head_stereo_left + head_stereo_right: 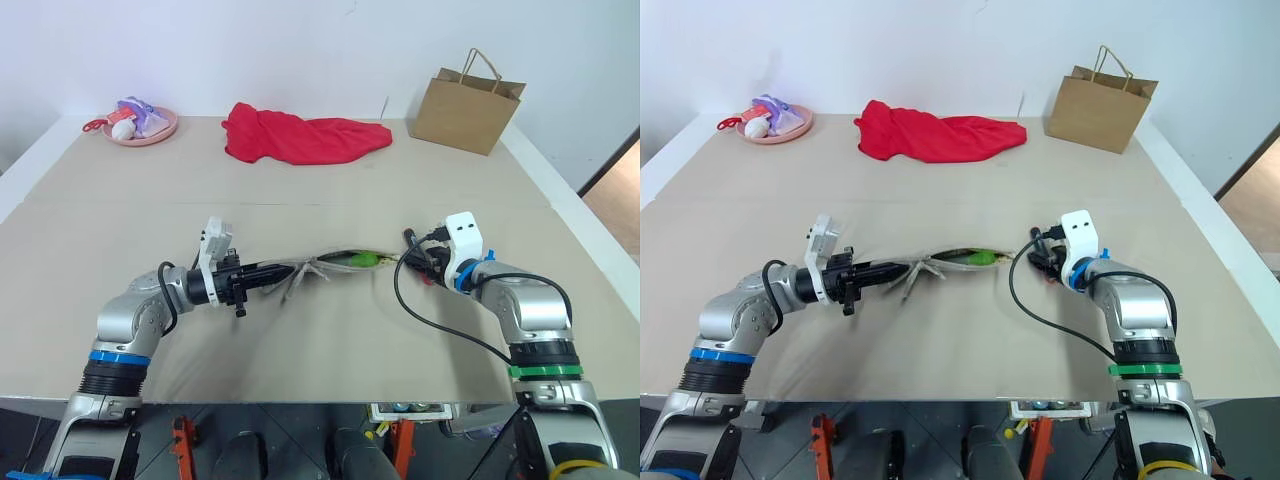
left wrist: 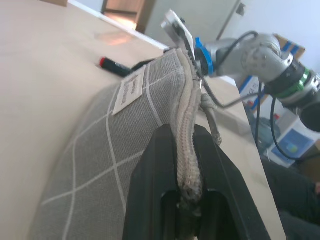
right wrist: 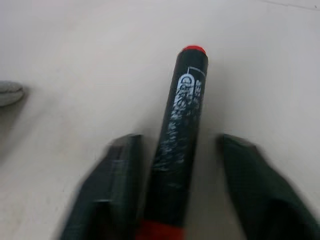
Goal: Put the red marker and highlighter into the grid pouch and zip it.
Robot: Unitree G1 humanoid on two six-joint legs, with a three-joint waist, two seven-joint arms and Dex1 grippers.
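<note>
The left arm is reaching flat across the table (image 1: 330,340) toward the middle; its tool (image 2: 186,165) is pinching the zipper edge of the grid pouch (image 2: 100,150), with the two black fingers (image 2: 150,185) squeezed tight on it; the pouch is sitting on the table between the two arms; it is grey with thin white lines, and a small white label patch (image 2: 129,91) is sewn on its side, but the writing there is too small to read; the highlighter (image 1: 362,260) is showing green inside the pouch's open mouth.

The right arm is bending in over the table, tipping down a little; its tool (image 3: 182,165) is standing partly open around the red marker (image 3: 179,135); one finger (image 3: 112,185) is just beside the barrel and the other is apart from it; the marker is lying on the table; white letters are running along its black barrel, too blurry to read.
</note>
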